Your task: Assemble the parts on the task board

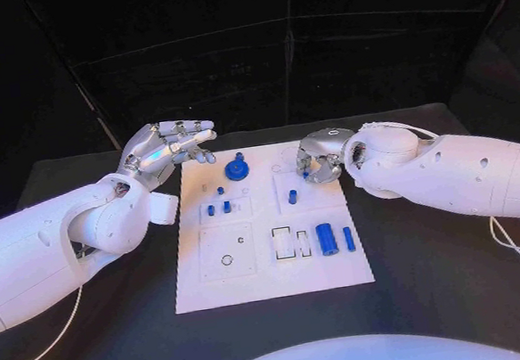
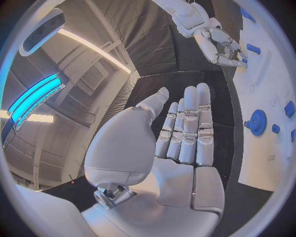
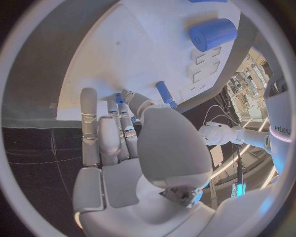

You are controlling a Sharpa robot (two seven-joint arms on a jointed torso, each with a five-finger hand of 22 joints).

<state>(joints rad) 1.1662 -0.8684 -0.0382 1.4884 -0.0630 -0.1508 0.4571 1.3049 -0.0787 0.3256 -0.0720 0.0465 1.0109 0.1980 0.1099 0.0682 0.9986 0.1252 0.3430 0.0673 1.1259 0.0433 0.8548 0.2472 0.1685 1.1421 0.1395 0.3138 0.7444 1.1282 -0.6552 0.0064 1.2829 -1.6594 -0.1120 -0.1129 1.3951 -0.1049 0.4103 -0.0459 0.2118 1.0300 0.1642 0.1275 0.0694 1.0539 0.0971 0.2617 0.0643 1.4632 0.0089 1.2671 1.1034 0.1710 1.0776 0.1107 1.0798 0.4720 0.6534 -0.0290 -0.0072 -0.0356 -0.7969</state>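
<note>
White task board (image 1: 272, 273) at centre of frame on black table (image 1: 457, 298). Blue gear (image 1: 237, 169) standing at upper edge of board; small blue pegs (image 1: 219, 208) below it, one more peg (image 1: 292, 197) to the right; large blue cylinder (image 1: 326, 239) and slim blue pin (image 1: 349, 238) lying lower right. Tiny marks printed on board, illegible. Left hand (image 1: 168, 147) raised at upper left of board, fingers together, partly bent, holding nothing. Right hand (image 1: 321, 156) over upper right corner, fingers curled downward; contents of grasp not discernible.
</note>
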